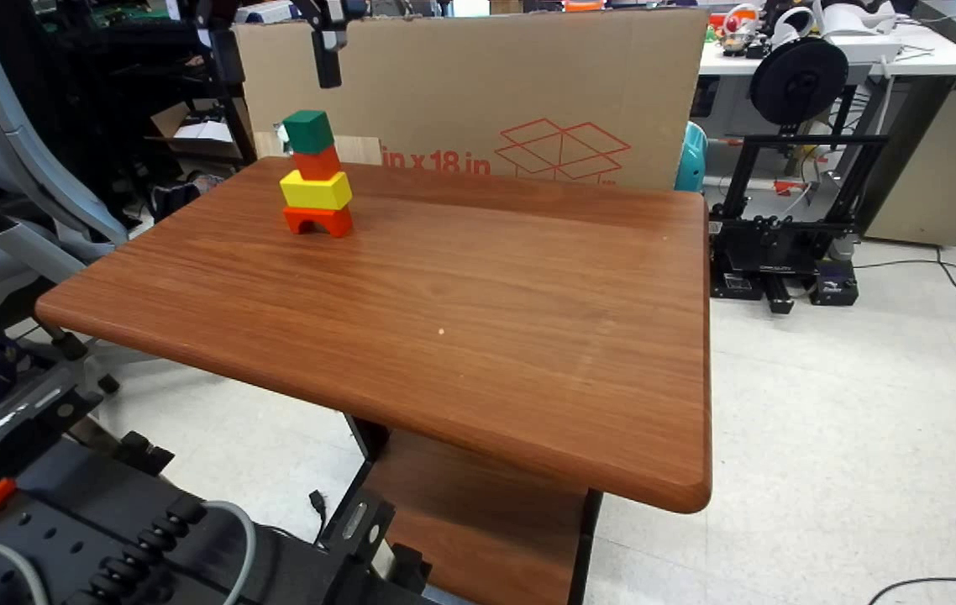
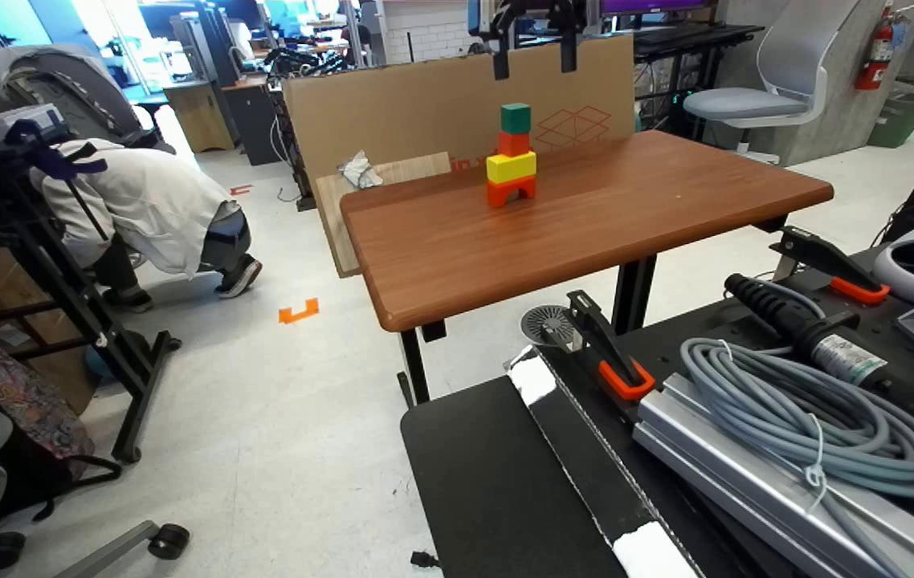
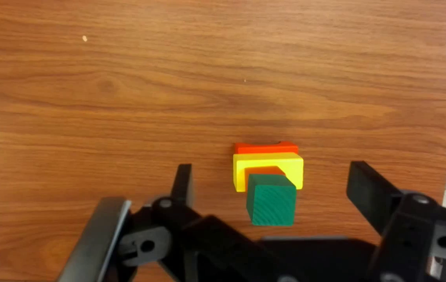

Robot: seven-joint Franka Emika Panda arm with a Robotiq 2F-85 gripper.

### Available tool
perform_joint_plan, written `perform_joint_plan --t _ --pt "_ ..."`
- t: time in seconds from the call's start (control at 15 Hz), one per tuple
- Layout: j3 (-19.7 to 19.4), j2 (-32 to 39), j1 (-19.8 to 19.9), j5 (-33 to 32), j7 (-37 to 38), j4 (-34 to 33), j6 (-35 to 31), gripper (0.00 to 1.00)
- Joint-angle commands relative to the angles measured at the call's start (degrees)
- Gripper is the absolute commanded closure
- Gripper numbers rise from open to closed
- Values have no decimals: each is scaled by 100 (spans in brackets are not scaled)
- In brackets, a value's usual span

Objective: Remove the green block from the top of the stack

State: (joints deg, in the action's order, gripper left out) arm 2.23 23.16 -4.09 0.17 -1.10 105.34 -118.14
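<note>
The green block [image 1: 308, 131] sits on top of the stack in both exterior views [image 2: 516, 118]. Under it are a red block [image 1: 317, 164], a wider yellow block [image 1: 316, 195] and an orange-red arch block [image 1: 318, 220] standing on the table. The stack is upright, near the table's far edge in an exterior view. My gripper [image 2: 535, 72] is open and empty above the green block, not touching it. In the wrist view, the green block [image 3: 274, 205] shows between the two spread fingers [image 3: 271, 168] and hides most of the red block.
The brown wooden table [image 1: 461, 311] carries the stack. A large cardboard box [image 1: 444, 92] stands upright behind the table. A black worktop with coiled grey cable [image 2: 810, 425] and orange-handled clamps stands in front. A person [image 2: 144, 209] crouches off to the side.
</note>
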Motion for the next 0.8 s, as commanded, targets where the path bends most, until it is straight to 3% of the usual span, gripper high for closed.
perform_joint_plan --t 0.0,0.67,0.73 --pt "-17 269 -98 -118 392 -293 214 0" --pt "-65 651 -262 -409 745 -583 122 0" --pt "-67 683 -271 -424 767 -615 113 6"
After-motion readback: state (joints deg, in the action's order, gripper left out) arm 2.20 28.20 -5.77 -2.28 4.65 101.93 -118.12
